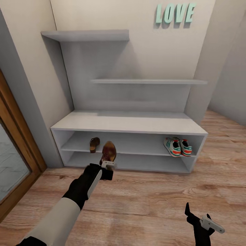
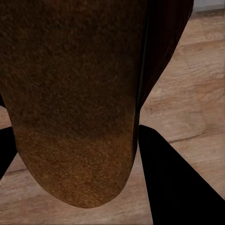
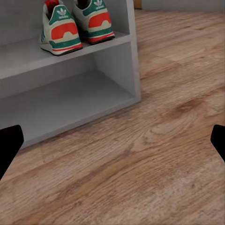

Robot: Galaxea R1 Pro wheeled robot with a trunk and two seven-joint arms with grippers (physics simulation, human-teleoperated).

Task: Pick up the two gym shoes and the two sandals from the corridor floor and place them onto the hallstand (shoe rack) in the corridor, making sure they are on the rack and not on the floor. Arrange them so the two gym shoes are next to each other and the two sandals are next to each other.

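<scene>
The left pincer (image 1: pixel 108 165) grips a brown leather sandal (image 1: pixel 109 152) (suede-grained sole); right pincer (image 1: pixel 201 218) spread empty.

My left arm (image 1: pixel 73 196) reaches forward and up from the lower left, white forearm, black wrist, nearly straight. Its left pincer (image 1: pixel 108 165) is clamped on a sandal (image 1: pixel 108 153), which stands up out of the fingers. On the left wrist camera the sandal's sole (image 2: pixel 75 103) sits right against the lens, with a black finger (image 2: pixel 180 178) on each side of it. My right pincer (image 1: pixel 201 222) hangs low at the lower right, well back. On the right wrist camera its fingertips (image 3: pixel 9 145) sit far apart at the frame edges: spread wide, holding nothing.
</scene>
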